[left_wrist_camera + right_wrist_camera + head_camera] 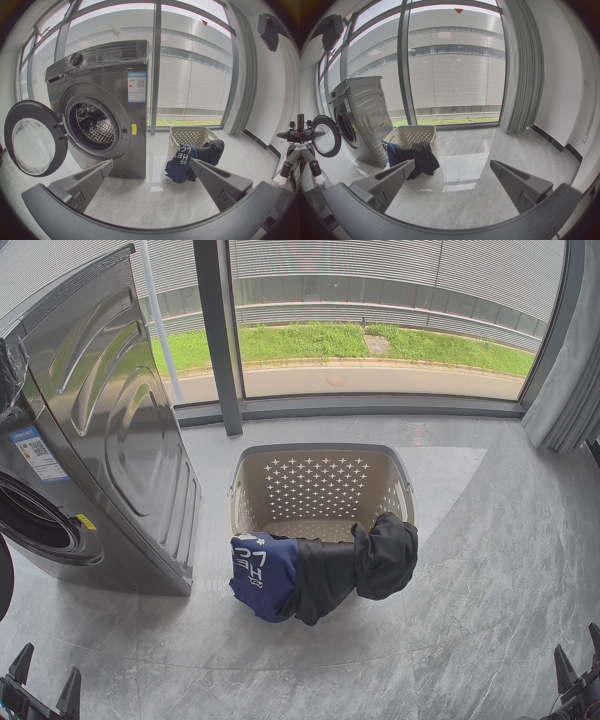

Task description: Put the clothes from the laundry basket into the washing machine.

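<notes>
Grey front-loading washing machine point(94, 427), left of the beige perforated plastic laundry basket point(319, 490): cut by the head view's left edge; drum opening partly cut, round door point(4, 580) a dark sliver. Basket's near wall hidden under a dark-blue printed garment point(265, 574) and a black garment point(362, 565) draped over its rim. Nearer than the basket, cut by the bottom edge: left gripper point(51, 660), right gripper point(576, 640). Machine sticker point(39, 454) print too small.

a grey, marble-patterned tile floor point(487, 590) carries everything. the washing machine point(125, 446) stands on it at the robot's left, close to the window. the beige laundry basket point(319, 449) sits on the floor near the machine's side panel, not touching it. a pale curtain point(565, 396) hangs down to the floor at far right.
</notes>
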Available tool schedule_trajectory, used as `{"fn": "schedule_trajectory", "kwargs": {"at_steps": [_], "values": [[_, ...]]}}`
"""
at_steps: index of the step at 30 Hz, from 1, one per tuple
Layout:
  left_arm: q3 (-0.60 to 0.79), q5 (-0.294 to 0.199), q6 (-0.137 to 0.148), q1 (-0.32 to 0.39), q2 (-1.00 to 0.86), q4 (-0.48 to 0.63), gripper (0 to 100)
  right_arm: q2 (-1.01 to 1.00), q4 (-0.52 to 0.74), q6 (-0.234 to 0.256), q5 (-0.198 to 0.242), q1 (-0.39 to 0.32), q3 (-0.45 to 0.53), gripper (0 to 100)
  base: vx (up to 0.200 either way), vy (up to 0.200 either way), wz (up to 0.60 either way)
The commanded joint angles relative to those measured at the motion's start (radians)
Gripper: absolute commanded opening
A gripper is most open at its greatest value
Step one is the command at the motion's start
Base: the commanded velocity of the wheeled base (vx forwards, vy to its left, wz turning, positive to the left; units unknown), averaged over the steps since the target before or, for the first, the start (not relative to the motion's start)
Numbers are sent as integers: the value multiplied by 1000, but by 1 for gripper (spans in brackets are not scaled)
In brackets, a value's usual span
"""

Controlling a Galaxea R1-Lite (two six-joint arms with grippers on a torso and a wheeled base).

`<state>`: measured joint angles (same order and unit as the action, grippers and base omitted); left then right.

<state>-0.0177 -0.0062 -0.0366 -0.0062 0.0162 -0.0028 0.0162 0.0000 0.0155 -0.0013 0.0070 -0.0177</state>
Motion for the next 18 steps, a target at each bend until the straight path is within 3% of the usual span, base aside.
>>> {"fn": "schedule_trajectory", "kwargs": {"at_steps": [1, 7, 13, 18], "values": [[18, -1, 0, 0, -16, 0, 100, -16, 0, 0, 0, 1, 16, 100, 0, 0, 0], [16, -1, 0, 0, -16, 0, 100, -16, 0, 0, 0, 1, 16, 100, 0, 0, 0], [18, 0, -2, 0, -16, 0, 100, -16, 0, 0, 0, 1, 16, 100, 200, 0, 0], [18, 0, 0, 0, -16, 0, 100, -16, 0, 0, 0, 1, 16, 100, 0, 0, 0]]}}
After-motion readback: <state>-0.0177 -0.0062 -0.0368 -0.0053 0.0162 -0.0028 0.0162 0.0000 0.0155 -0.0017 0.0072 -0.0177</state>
